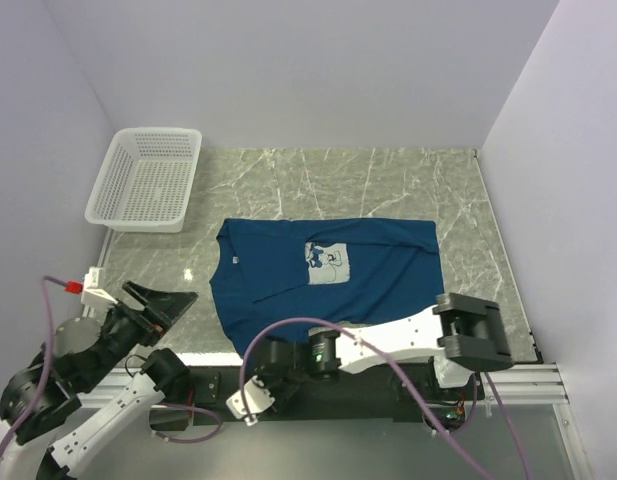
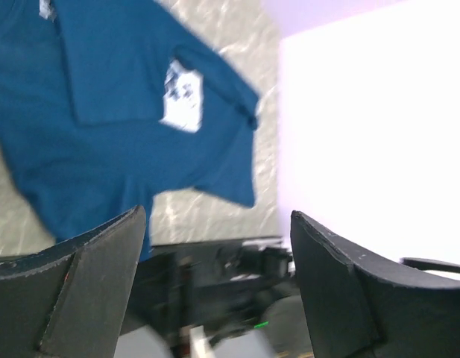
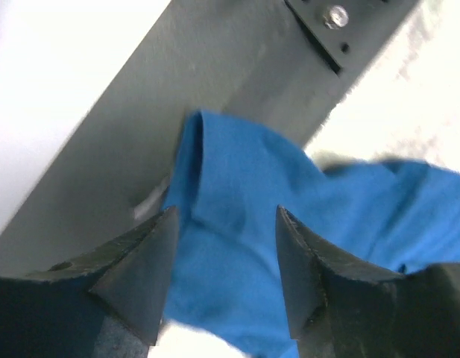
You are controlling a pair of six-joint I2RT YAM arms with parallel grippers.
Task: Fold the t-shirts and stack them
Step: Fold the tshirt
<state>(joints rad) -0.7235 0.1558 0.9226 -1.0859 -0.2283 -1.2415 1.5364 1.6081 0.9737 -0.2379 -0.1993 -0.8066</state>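
1. The t-shirt [image 1: 388, 275] is soft, light cotton with no stiffness of its own. It will likely sag and crease wherever it is lifted, and a single-layer pinch may drag the rest across the marble table [image 1: 388, 180] rather than raise it
2. It lies partly folded, print [image 1: 328, 263] up, to the right of the white basket [image 1: 158, 132] and nearer the arms than it, with its collar end turned toward the basket's side
3. The best holds, by judgement, are two corners along one edge, at a hem or seam where the cloth is doubled, since that should keep the fold line straight. Grabbing mid-panel would probably bunch it
4. The right gripper [image 3: 226, 212] is well apart from the basket, down by the dark rail [image 3: 140, 134] at the table's near edge. The right arm [image 1: 398, 335] reaches in from the side away from the basket. Its jaws stand apart astride a raised blue fold at the shirt's edge, and no pinch is visible, so it counts as released
5. The left gripper [image 2: 218, 216] hangs nearer the arms than the basket and slightly to its right, raised off the table and tilted toward the shirt. Its jaws are spread wide with nothing between them
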